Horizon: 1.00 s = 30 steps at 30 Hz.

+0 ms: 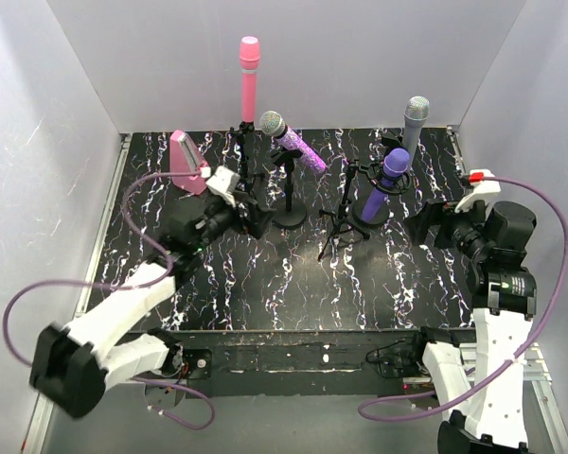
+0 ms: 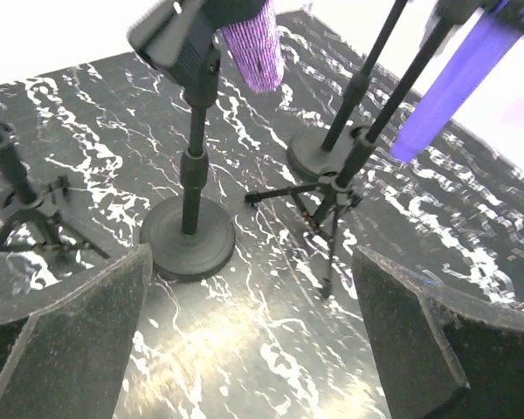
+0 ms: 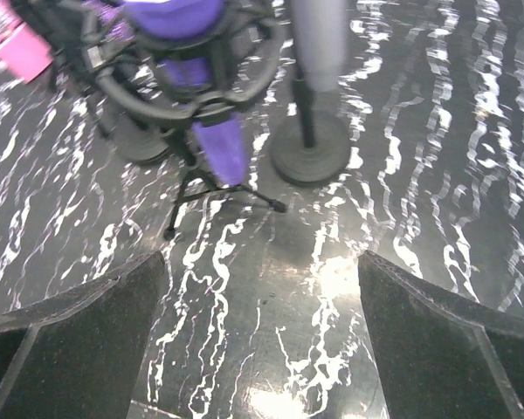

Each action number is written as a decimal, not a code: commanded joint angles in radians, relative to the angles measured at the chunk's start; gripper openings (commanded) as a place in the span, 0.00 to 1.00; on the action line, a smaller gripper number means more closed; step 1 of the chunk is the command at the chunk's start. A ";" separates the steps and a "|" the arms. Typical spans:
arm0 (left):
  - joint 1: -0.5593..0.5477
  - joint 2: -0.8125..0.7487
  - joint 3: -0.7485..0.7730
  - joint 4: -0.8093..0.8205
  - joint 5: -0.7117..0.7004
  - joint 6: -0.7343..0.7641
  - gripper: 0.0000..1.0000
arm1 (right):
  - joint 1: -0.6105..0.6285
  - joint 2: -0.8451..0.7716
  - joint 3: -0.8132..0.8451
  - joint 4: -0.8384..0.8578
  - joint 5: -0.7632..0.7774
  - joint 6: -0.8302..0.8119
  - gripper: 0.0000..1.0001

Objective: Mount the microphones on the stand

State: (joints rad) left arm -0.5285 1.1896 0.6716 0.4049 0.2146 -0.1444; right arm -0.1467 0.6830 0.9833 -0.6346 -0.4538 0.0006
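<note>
Four microphones sit in stands at the back of the marbled table. The pink microphone (image 1: 249,74) stands upright at the back left. A glittery purple microphone (image 1: 298,147) (image 2: 255,48) with a silver head leans in the clip of a round-base stand (image 1: 289,219) (image 2: 189,237). The dark purple microphone (image 1: 386,180) (image 3: 218,148) (image 2: 454,83) hangs in a ring mount. Behind it rises the silver-grey microphone (image 1: 415,128) (image 3: 319,39). My left gripper (image 1: 256,219) (image 2: 253,349) is open and empty, just left of the round-base stand. My right gripper (image 1: 423,225) (image 3: 262,340) is open and empty, right of the dark purple microphone.
A pink wedge-shaped box (image 1: 185,163) (image 3: 17,48) stands at the back left. A small tripod (image 1: 339,232) (image 2: 327,201) spreads its legs mid-table. A round base (image 3: 311,161) carries the silver-grey microphone's pole. White walls close in the back and both sides.
</note>
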 commanded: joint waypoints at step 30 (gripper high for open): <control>0.048 -0.456 0.620 -1.292 -0.265 -0.204 0.98 | -0.086 -0.212 0.198 -0.195 0.280 0.099 0.98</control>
State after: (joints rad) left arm -0.4824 0.7696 1.3312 -0.8467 -0.0116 -0.3553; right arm -0.2195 0.4858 1.1385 -0.8368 -0.1535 0.0853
